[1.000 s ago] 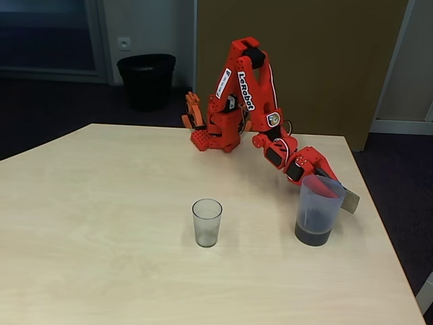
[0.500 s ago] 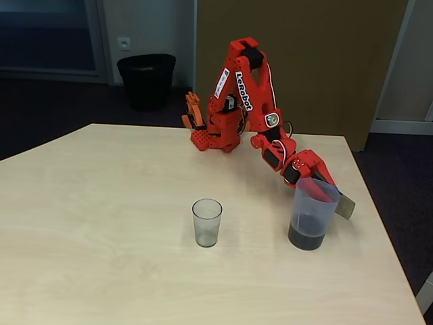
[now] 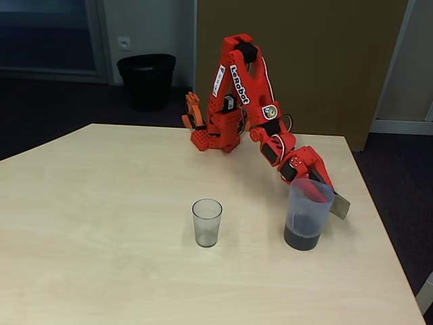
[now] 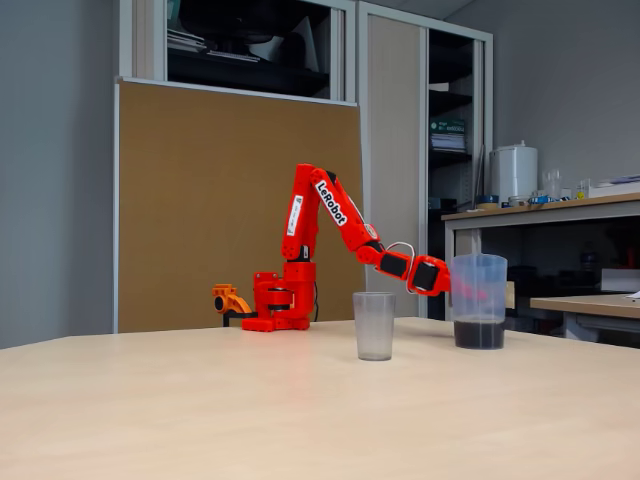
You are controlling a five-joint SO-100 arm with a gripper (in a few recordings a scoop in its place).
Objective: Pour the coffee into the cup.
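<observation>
So the pour hasn't started: cup (image 3: 206, 222) sits empty at centre frame, coffee (image 3: 302, 237) is a shallow dark layer in the pitcher (image 3: 308, 214) at right of centre. Pitcher looks barely off the table (image 3: 101, 223), or still touching it; can't tell which. Gripper (image 3: 316, 190) is behind the pitcher, clamped on it. Left: carry over, tilt. The contact itself is blurred behind translucent plastic.

Pale wood table (image 3: 101, 223). Brown board (image 4: 230, 200) behind it. Black bin (image 3: 146, 80) on dark floor (image 3: 40, 122). Grey walls, shelving (image 4: 250, 45) above, desk (image 4: 540, 215) at right.
</observation>
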